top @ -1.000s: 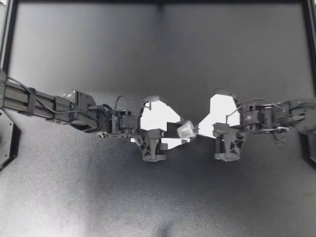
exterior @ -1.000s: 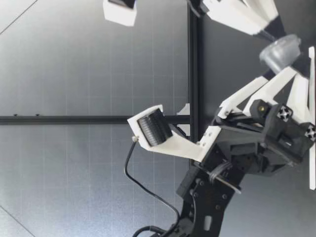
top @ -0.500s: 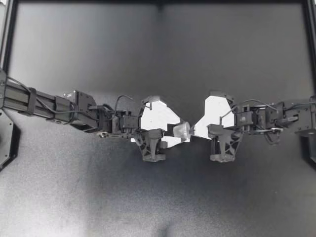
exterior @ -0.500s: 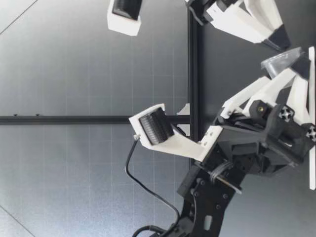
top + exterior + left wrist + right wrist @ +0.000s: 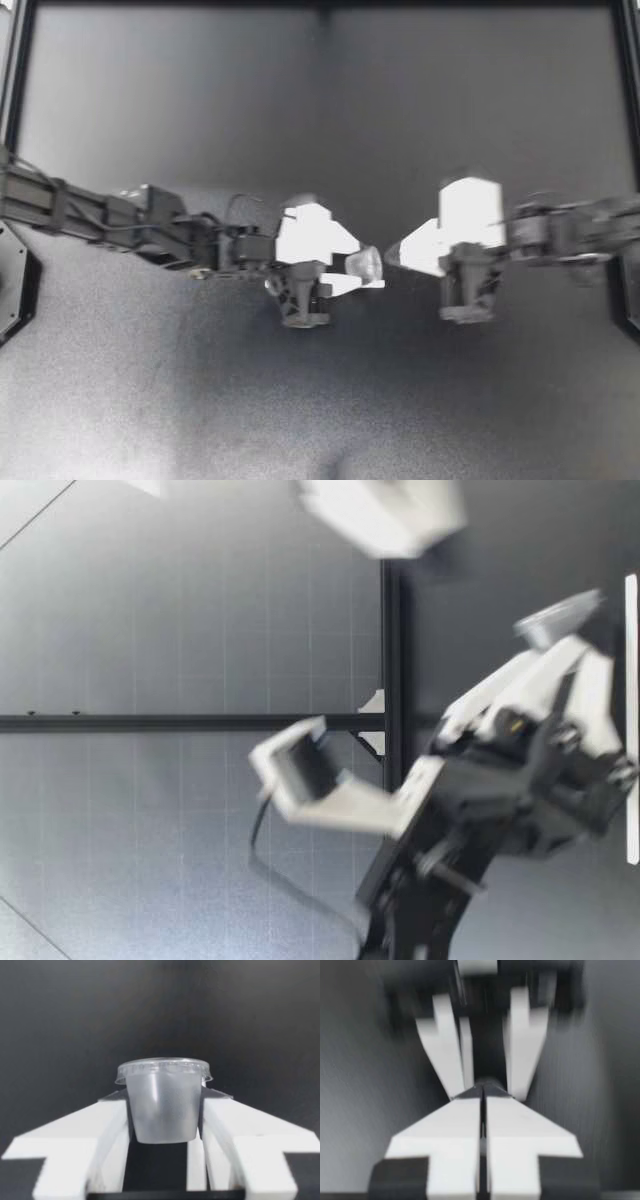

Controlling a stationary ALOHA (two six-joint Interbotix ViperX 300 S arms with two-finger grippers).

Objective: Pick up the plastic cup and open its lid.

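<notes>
My left gripper (image 5: pixel 366 269) is shut on a small translucent plastic cup (image 5: pixel 362 263) above the dark table. In the left wrist view the cup (image 5: pixel 162 1110) stands upright between the white fingers (image 5: pixel 107 1120), which press both its sides, and its clear lid (image 5: pixel 163 1066) is seated on top. My right gripper (image 5: pixel 393 255) is shut, with its tip just beside the cup. In the right wrist view its closed fingers (image 5: pixel 465 1125) point at the blurred left gripper. In the low view the cup (image 5: pixel 557 619) sits atop the left gripper's fingers (image 5: pixel 540 675), and my right gripper (image 5: pixel 385 515) is a blur above.
The black table mat (image 5: pixel 320 400) lies under both arms. A black frame rail (image 5: pixel 320 6) runs along the far edge, with side rails at the table's ends. Both arms hang over the table's middle.
My left gripper has closed onto the cup. The right arm has swung and risen a little, blurred with motion; its tip has come away from the cup.
</notes>
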